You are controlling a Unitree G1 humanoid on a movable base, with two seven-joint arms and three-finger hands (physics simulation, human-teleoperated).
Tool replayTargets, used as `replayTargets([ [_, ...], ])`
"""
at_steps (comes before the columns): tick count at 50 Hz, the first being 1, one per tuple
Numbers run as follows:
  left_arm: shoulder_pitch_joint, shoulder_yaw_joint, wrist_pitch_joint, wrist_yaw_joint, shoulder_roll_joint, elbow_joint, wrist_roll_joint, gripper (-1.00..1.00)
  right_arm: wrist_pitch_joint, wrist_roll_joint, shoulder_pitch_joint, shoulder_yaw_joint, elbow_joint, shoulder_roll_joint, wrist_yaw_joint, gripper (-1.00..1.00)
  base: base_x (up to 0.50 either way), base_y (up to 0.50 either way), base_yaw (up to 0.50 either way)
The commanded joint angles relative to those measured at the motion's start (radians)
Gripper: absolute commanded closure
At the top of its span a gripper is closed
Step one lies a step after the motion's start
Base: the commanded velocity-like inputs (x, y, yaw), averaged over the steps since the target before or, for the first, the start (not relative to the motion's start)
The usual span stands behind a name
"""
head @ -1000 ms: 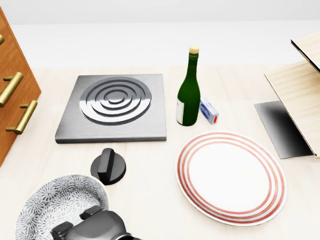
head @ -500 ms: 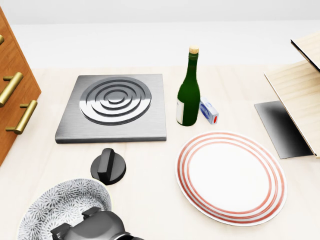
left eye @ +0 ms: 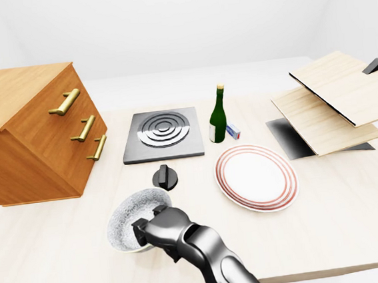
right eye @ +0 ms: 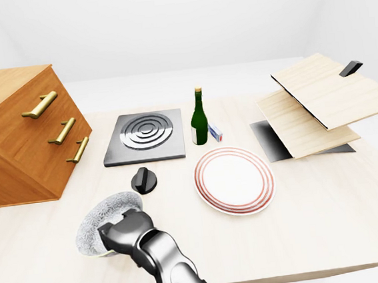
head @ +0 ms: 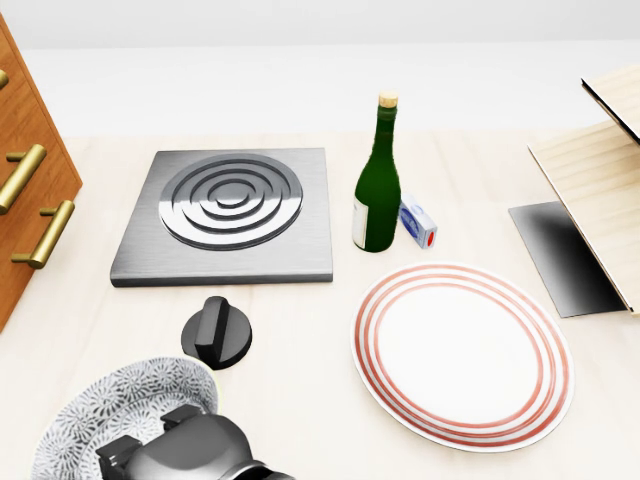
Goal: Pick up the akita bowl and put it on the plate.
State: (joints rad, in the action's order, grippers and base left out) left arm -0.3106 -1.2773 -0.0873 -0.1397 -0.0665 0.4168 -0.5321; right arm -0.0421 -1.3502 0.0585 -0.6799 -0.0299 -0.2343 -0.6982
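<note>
The akita bowl (head: 110, 405), white with a grey speckled pattern, sits at the lower left of the head view and looks slightly tilted. My right hand (head: 170, 450), dark grey, reaches in from the bottom edge. Its fingers close over the bowl's near rim (left eye: 132, 210), two inside and the thumb outside. The hand hides the near part of the bowl. The white plate with red rings (head: 460, 355) lies flat to the right of the bowl, about a hand's width away, with nothing on it. My left hand does not show in any view.
A black knob (head: 216, 333) stands just above the bowl. Above it lies a steel burner plate (head: 230, 210). A green wine bottle (head: 377, 190) and a small box (head: 417, 222) stand above the plate. A wooden drawer cabinet (left eye: 34, 133) is at left, a wooden rack (left eye: 326, 101) at right.
The bowl has shifted and tipped slightly under the hand, first a little right, then back. The hand has moved slightly forward over its near rim. The camera has not moved.
</note>
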Motion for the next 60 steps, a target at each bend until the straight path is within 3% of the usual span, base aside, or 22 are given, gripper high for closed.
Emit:
replayTargets([
  [1,0.0,0.0,0.0,0.0,0.0,0.0,0.0,-1.0,0.001,-0.021,-0.007,-0.008,-0.064,0.007,0.0,1.0,0.0,0.0,0.0],
  [23,0.0,0.0,0.0,0.0,0.0,0.001,-0.001,-1.0,-0.045,-0.036,-0.021,-0.023,-0.265,0.025,0.0,1.0,0.0,0.0,0.0],
  [34,0.0,-0.001,0.0,-0.001,0.0,0.001,0.0,-1.0,-0.045,-0.044,-0.021,-0.02,-0.351,0.03,0.0,1.0,0.0,0.0,0.0],
  [60,0.0,-0.002,0.0,0.005,0.0,0.002,0.0,-1.0,-0.041,0.034,0.109,0.197,-0.335,0.027,0.0,1.0,0.0,0.0,0.0],
])
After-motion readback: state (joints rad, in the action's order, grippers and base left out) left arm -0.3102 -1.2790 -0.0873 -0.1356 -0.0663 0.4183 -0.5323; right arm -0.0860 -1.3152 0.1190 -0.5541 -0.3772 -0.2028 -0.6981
